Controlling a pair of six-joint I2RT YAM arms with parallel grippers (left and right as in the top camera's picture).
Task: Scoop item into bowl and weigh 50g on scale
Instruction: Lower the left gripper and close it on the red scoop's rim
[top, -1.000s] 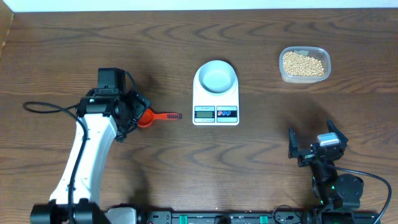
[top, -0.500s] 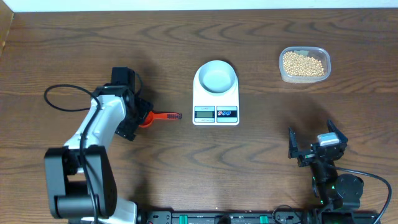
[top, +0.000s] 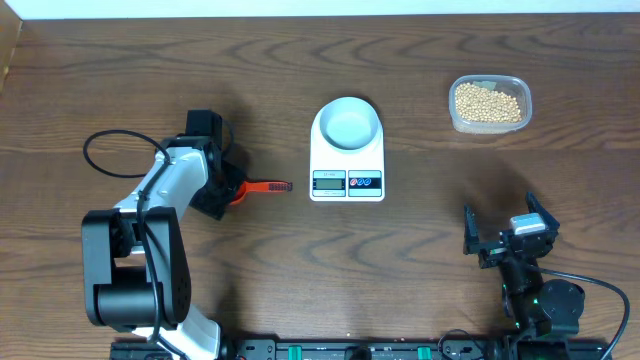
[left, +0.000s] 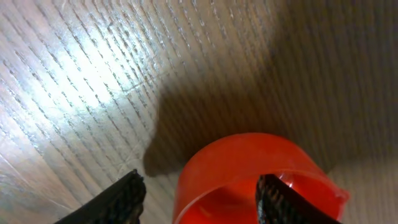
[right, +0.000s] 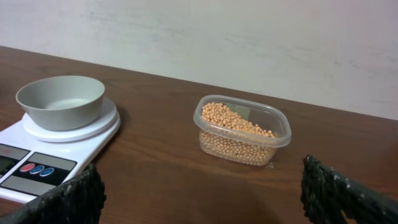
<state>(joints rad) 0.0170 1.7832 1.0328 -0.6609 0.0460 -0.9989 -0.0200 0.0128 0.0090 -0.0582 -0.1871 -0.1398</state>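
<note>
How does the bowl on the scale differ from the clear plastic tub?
The bowl is round and opaque pale; the tub is rectangular with rounded corners and clear. The bowl is empty; the tub holds beans. The bowl stands on the scale; the tub stands directly on the table. Both are upright and have no lid.

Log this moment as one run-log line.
left gripper: open, over red scoop cup | right gripper: open, empty | bowl: empty, on scale | beans: in tub
</note>
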